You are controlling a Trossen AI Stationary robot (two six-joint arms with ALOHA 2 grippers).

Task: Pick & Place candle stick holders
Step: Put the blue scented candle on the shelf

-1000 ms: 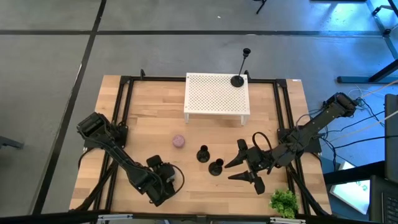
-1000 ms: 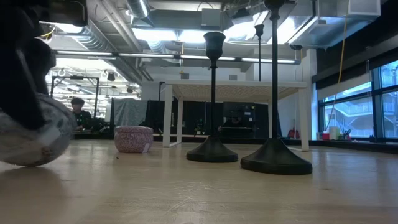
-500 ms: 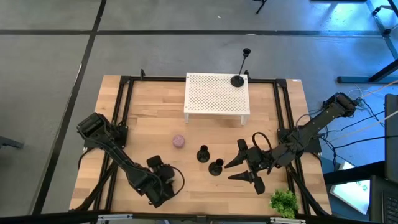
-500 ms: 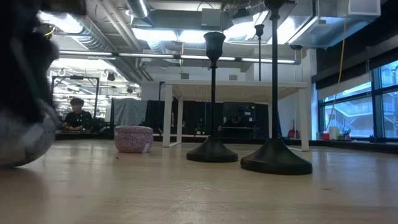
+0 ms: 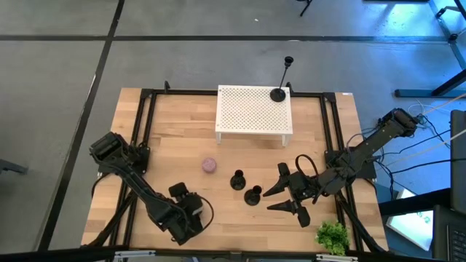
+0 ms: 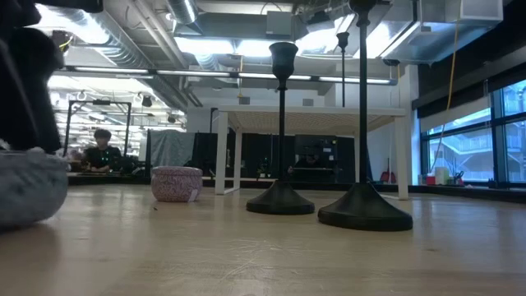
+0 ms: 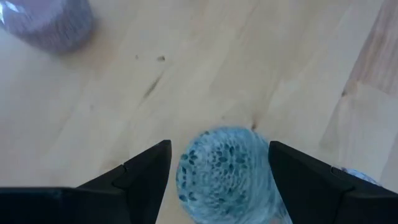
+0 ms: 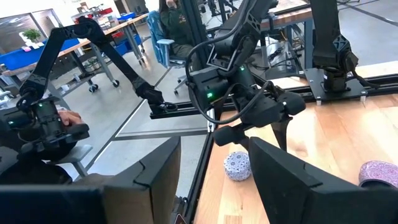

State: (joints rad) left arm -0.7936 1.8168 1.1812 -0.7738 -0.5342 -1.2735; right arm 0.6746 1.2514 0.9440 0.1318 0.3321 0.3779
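Observation:
Two black candle stick holders (image 5: 237, 180) (image 5: 253, 195) stand upright on their round bases at the table's middle front; the low view shows them too (image 6: 281, 197) (image 6: 365, 210). A third, taller one (image 5: 278, 93) stands on the white perforated stand's (image 5: 253, 113) far right corner. My left gripper (image 5: 186, 212) is open at the front left, over a blue-grey patterned disc (image 7: 227, 174) that lies flat on the table between its fingers. My right gripper (image 5: 266, 201) is open and empty, just right of the two holders, pointing toward them.
A pink disc (image 5: 210, 166) lies left of the two holders. A green plant sprig (image 5: 332, 236) lies at the front right corner. Black frame rails (image 5: 145, 131) run along the table's sides. A person (image 6: 100, 148) sits in the room beyond the table.
My left gripper has shifted a little toward the table's left edge and risen. The blue-grey disc, tilted under it a second ago, now lies flat on the table.

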